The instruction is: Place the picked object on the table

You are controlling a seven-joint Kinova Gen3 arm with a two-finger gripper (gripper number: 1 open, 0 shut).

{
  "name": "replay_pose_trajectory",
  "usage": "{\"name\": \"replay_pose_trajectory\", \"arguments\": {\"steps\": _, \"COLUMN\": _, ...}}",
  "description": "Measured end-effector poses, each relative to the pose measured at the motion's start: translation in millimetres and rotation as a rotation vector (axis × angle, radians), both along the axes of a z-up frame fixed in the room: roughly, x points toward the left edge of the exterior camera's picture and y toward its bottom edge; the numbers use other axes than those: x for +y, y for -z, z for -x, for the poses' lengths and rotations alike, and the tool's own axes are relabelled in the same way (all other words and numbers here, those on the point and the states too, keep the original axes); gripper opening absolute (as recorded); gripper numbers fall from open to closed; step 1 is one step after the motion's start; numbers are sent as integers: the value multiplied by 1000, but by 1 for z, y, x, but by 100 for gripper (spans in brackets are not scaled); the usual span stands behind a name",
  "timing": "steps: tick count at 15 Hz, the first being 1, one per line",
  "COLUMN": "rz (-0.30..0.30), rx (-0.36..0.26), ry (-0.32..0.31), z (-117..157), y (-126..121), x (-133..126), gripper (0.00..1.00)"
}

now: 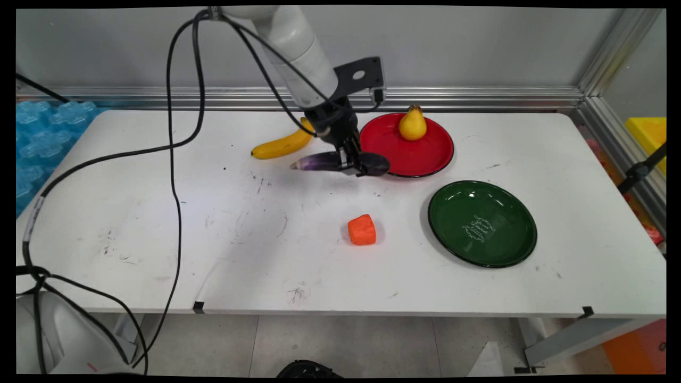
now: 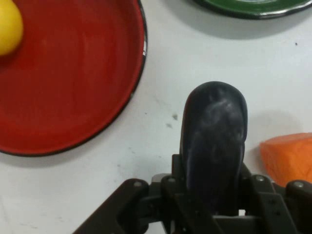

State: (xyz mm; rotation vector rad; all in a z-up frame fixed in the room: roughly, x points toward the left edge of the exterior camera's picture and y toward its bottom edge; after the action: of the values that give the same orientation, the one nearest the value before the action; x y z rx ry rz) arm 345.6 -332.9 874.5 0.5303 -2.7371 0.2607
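Observation:
A dark purple eggplant is held level just above the table, and my gripper is shut on its middle. In the hand view the eggplant sticks out between the fingers, its rounded end pointing away. The red plate lies just right of the eggplant's thick end, with a yellow pear standing at its far side. In the hand view the red plate fills the upper left, with the pear at the left edge.
A yellow banana lies behind and left of the gripper. An orange carrot chunk sits nearer the front; the carrot chunk shows at the hand view's right edge. The green plate lies at the right; the green plate's rim shows in the hand view.

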Motion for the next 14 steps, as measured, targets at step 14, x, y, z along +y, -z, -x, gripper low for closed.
{"name": "replay_pose_trajectory", "arguments": {"steps": 14, "rz": -84, "rx": -17, "ry": -66, "z": 19, "y": 88, "x": -25, "gripper": 0}}
